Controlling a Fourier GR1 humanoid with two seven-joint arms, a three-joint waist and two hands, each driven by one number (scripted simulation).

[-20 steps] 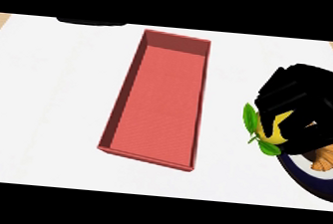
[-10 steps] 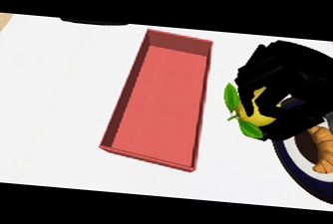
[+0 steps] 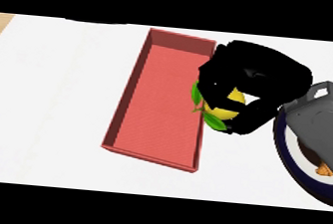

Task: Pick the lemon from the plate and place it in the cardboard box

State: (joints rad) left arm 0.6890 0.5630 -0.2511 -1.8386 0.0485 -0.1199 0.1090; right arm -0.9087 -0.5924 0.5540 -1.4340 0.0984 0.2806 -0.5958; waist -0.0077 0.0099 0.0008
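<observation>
Cardboard box rim [image 3: 199,142] beside lemon [image 3: 227,105]

R robot hand [image 3: 258,74] curled round lemon [image 3: 227,108] (palm down), grey forearm [image 3: 323,123] at lower rt

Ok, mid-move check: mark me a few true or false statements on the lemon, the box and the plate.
1. The right hand has its fingers curled round the lemon. True.
2. The lemon lies released on the box floor. False: it is in the hand, at the right wall of the box.
3. The plate sits to the right of the box. True.
4. The plate holds nothing. False: an orange food piece lies on it.
5. The left hand steadies the box. False: no left hand shows.
</observation>
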